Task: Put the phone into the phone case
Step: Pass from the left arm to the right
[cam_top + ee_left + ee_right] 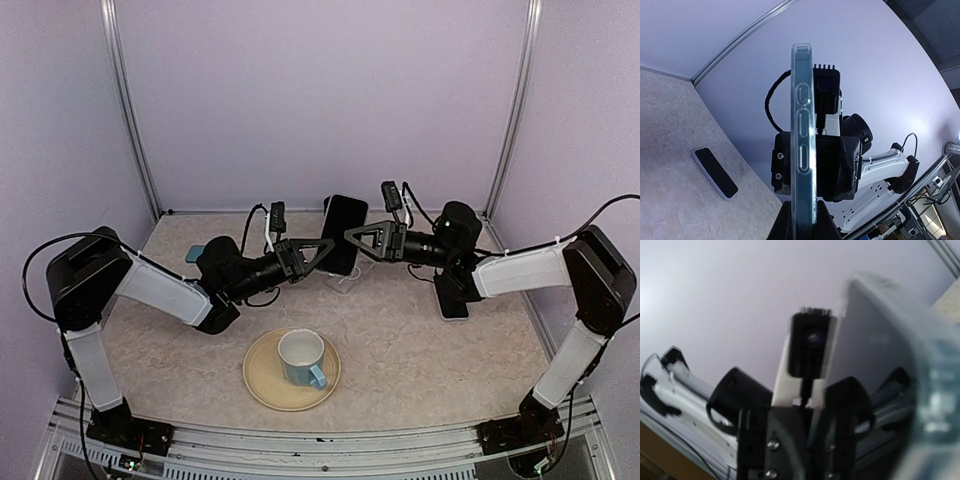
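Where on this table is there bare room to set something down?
Widest bare patch: front right, between the plate and the phone lying under the right arm. A smaller one lies left of the plate. Crowded: back centre, where left gripper and right gripper meet at the phone case.

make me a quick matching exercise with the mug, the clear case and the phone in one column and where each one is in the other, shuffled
Things:
1. mug
2. clear case
3. phone

Places:
a. lying flat on the table
b. standing on the tan plate
c. held upright, edge-on, in the left jaws

Pairs: 1-b, 2-c, 3-a
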